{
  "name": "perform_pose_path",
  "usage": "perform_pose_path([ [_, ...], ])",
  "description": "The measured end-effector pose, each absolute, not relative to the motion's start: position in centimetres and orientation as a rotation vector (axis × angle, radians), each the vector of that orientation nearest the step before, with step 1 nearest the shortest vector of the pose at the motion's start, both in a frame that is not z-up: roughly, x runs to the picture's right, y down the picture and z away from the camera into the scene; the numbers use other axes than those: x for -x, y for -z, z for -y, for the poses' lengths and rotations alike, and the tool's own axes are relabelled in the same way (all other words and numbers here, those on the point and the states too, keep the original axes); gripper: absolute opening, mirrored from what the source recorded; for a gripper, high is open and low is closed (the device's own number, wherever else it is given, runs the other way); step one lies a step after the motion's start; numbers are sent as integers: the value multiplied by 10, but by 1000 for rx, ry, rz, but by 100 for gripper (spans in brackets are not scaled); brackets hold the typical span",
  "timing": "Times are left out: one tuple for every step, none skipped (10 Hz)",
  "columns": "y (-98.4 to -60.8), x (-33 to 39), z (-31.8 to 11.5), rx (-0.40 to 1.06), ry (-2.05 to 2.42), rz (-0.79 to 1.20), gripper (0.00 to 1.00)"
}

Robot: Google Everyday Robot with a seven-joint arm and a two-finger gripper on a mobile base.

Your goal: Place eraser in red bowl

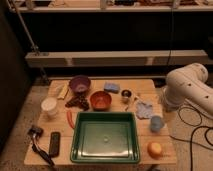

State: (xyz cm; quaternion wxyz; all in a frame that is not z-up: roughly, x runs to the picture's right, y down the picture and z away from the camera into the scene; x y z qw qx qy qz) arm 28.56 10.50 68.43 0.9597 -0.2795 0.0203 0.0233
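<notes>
The robot's white arm (186, 89) stood folded at the right end of the wooden bench (145, 85), its bulky joints just beside the bench edge. The tool was out of sight behind that arm, well away from the task's things; its jaws stood wide, and the eraser was not in them.

The eraser (54, 144), a flat black block, lay on the front left part of the bench with its long side running front to back. Just to its left lay a black long-handled brush (37, 140), and just to its right sat the green tray (76, 135), which filled the middle front of the bench.

The red bowl (100, 100) stood upright behind the tray, near the bench's centre, well apart from the eraser. Behind it and to the left stood the purple bowl (80, 84), and a dark clump of small round things (77, 103) lay between the two, close to the red bowl's left side. A blue sponge (111, 87) lay behind the red bowl to the right, with a small dark cup (126, 94) beside it.

A white cup (49, 106) stood on the left, a slim red thing (70, 119) lay beside the tray's left rear corner, and a bluish cloth (145, 109), a blue cup (156, 123) and an orange fruit (155, 149) lined the right side.
</notes>
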Motion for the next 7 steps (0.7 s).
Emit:
perform_pose_path([
  [-684, -286, -105, 567, -47, -41, 65],
  [-684, -286, -105, 567, -47, -41, 65],
  [-684, -286, -105, 567, -46, -41, 65],
  [-684, -285, -105, 566, -30, -39, 65],
  [-683, -278, -100, 558, 31, -8, 65],
  [-682, -263, -95, 553, 86, 39, 65],
  [-679, -251, -90, 548, 124, 73, 65],
])
